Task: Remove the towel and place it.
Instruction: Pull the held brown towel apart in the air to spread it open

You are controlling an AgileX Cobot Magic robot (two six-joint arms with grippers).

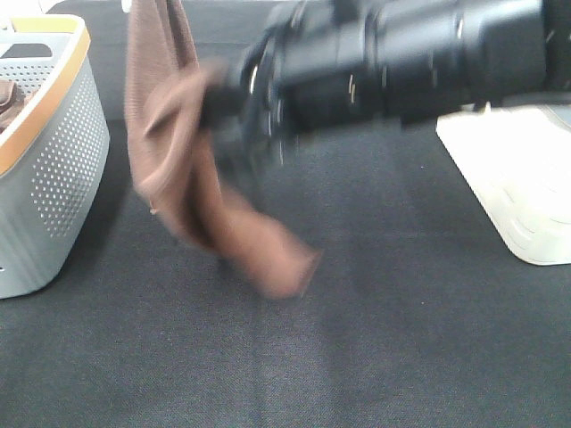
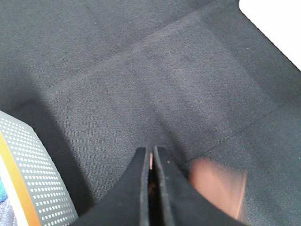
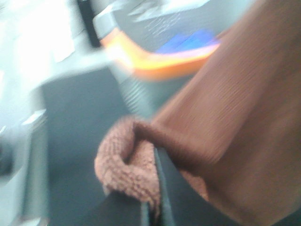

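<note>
Hanging towel point(image 1: 169, 178), long axis roughly vertical

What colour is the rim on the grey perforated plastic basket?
Orange rim, clearest in the exterior high view.

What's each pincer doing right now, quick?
Left pincer: closed, with a sliver of the towel pinched between its tips.
Right pincer: closed on the towel.

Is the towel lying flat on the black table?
No, the towel hangs bunched from the right tool, not spread out on the table.
</note>
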